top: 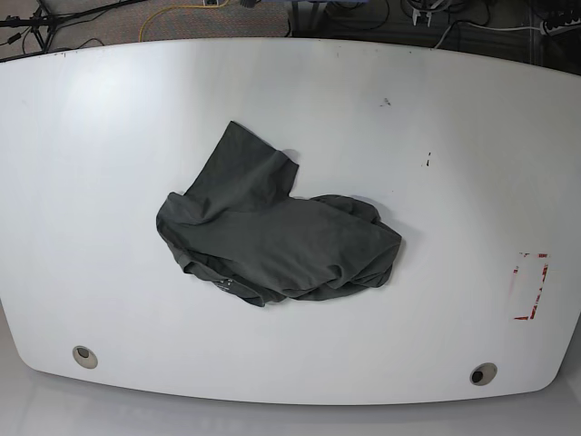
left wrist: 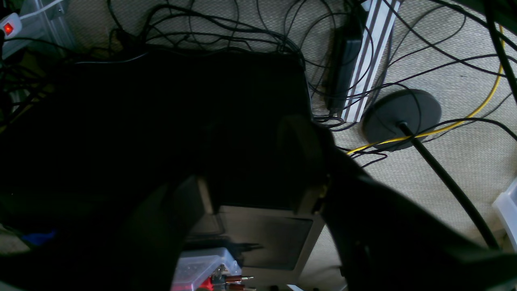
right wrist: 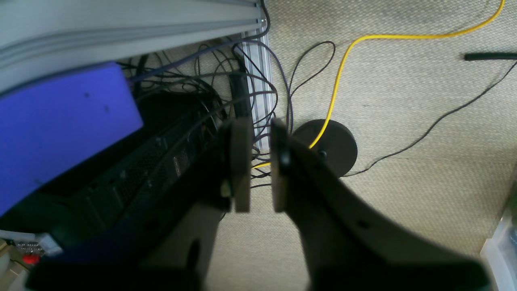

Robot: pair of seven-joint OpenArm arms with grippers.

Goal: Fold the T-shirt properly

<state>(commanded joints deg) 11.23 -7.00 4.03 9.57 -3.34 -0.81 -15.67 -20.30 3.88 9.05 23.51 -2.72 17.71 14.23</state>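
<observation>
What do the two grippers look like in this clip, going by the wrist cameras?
Both look dark, near black. The right gripper has two flat, slab-like jaws with paler tan-grey inner faces on broad, curved dark supports. The left gripper is mostly in shadow; similar flat jaws with lighter edges show. No markings or cables on either are discernible.

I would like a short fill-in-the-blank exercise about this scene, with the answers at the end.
1. The T-shirt lies ____ on the white table, not yet folded.
2. The right gripper holds ____ between its pads.
3. On the floor under both grippers runs a ____ cable.
4. In the base view, the number of arms over the table is ____.

Missing words: crumpled; nothing; yellow; zero
</observation>
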